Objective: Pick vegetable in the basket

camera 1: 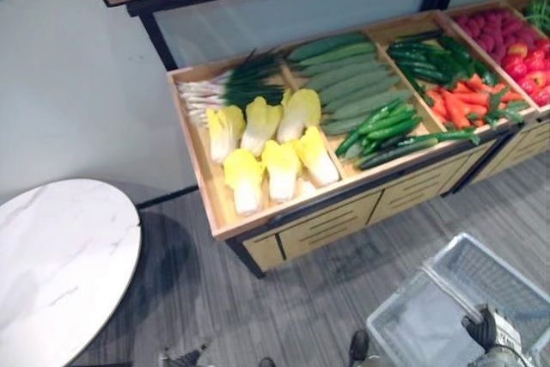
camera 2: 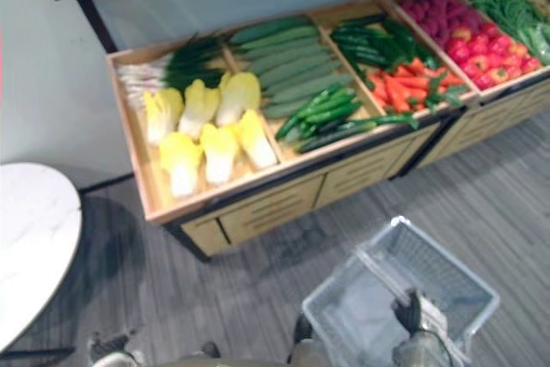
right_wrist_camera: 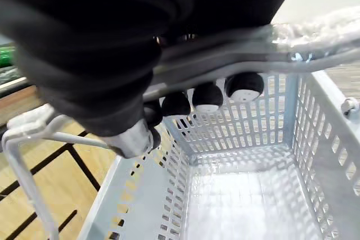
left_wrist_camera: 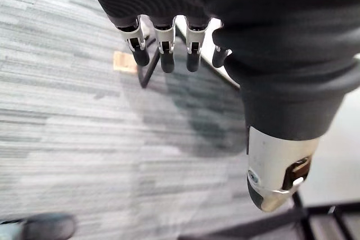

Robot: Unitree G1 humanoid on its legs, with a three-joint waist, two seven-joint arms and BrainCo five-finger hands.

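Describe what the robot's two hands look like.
Left hand: dark ribbed cover over the back and wrist, silver fingers with dark tips, a silver thumb apart. Right hand: the same dark ribbed cover, rounded dark fingertips with pale undersides.

Grocery shop, wooden produce bins (camera 1: 196,148) (cabbages (camera 1: 281,169), carrots (camera 1: 455,105)), shopping basket (camera 1: 425,315)

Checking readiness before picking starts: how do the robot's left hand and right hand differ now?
The left hand hangs above the grey floor with fingers straight; the right hand has fingers curled round the handle of the basket. The left hand holds nothing; the right hand carries the empty basket. Both wear dark ribbed covers.
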